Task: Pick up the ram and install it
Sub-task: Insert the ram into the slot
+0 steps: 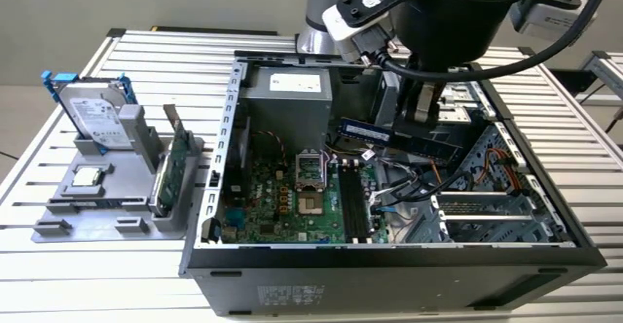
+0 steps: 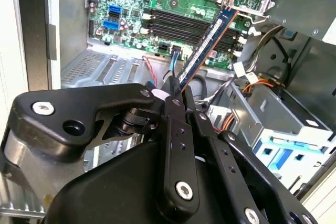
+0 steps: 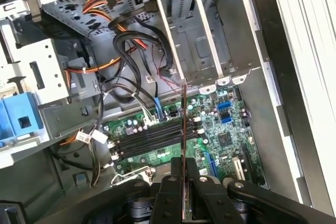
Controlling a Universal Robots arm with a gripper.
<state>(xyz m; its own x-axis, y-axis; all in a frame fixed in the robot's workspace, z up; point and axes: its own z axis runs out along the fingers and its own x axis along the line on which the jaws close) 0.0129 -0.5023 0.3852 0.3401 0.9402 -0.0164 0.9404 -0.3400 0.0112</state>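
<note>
Exterior view, from its left: hard drive point(image 1: 98, 115) on its stand, memory slots point(image 1: 352, 203) mid-case, then the gripper point(image 1: 419, 122), fingers pinching the ram point(image 1: 370, 131) above the board. Install step in hand; seating looks to need its edge squared over a slot.

ram point(image 1: 375, 133) is a long skinny blue stick, pinched near its middle in the gripper point(image 2: 176, 92), up in the air above the memory slots point(image 3: 152, 137), not seated
</note>
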